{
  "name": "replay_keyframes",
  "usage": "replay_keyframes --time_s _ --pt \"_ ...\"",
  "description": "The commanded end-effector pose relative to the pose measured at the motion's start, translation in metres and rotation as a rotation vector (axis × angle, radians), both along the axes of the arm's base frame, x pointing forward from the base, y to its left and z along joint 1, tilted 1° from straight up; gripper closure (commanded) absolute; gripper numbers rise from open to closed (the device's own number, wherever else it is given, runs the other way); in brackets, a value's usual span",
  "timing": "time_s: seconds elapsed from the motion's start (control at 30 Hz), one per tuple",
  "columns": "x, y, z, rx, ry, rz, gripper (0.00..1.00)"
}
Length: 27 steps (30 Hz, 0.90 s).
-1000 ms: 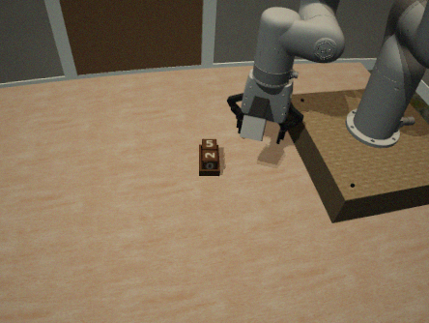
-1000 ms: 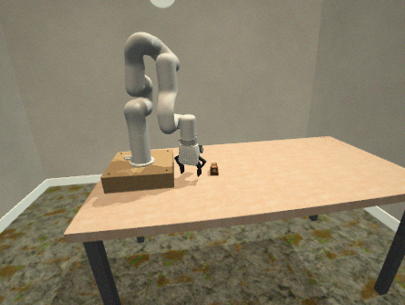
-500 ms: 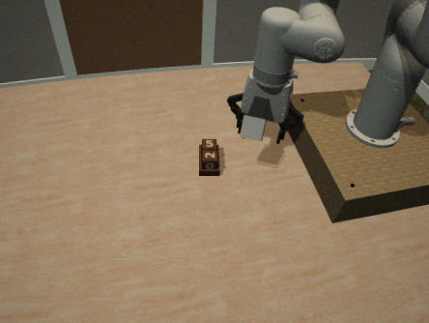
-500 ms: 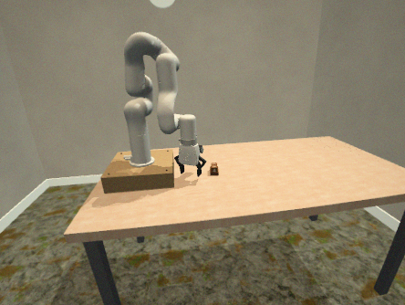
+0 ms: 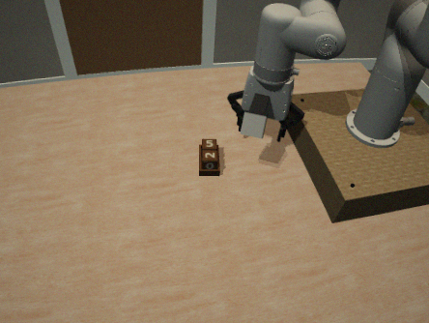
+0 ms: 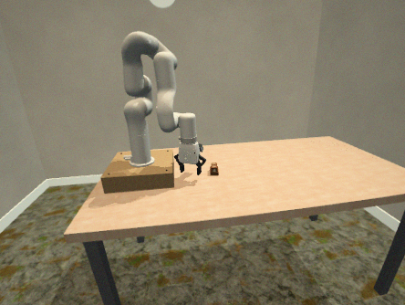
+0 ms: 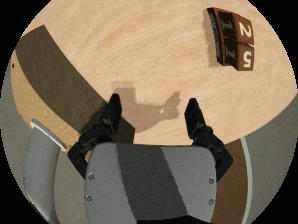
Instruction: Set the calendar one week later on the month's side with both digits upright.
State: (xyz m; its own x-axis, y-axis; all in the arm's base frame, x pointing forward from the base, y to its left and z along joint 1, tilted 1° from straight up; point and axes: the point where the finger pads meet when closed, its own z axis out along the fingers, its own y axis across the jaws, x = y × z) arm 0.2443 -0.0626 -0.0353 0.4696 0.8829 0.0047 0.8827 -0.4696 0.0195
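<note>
The claw (image 5: 264, 131) hangs just above the surface (image 5: 121, 242) beside the edge of the wooden mounting block (image 5: 367, 169), its two black fingers spread wide with nothing between them. The calendar's tray (image 5: 210, 171) sits flat on the surface a short way off from the claw, on the side away from the mounting block, apart from both fingers. Two cubes stand in it side by side: one cube (image 5: 209, 143) shows a 5 on top, the other cube (image 5: 210, 156) a 2. In the wrist view the tray (image 7: 216, 36) lies ahead of the claw, towards its right finger.
</note>
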Motion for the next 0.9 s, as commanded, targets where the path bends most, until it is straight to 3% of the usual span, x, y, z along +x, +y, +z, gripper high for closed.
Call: replay_keyframes --time_s 0.0,0.37,0.57,0.67,0.87 --pt "0.001 0.0 0.016 -0.001 -0.002 0.0 0.0" --pt "0.001 0.0 0.026 0.0 -0.002 -0.007 0.0" --pt "0.003 0.006 0.027 0.003 -0.003 -0.169 0.0" --pt "0.008 0.022 0.028 0.005 -0.003 -0.174 0.0" --pt "0.009 0.024 0.028 0.005 -0.003 -0.181 0.0"
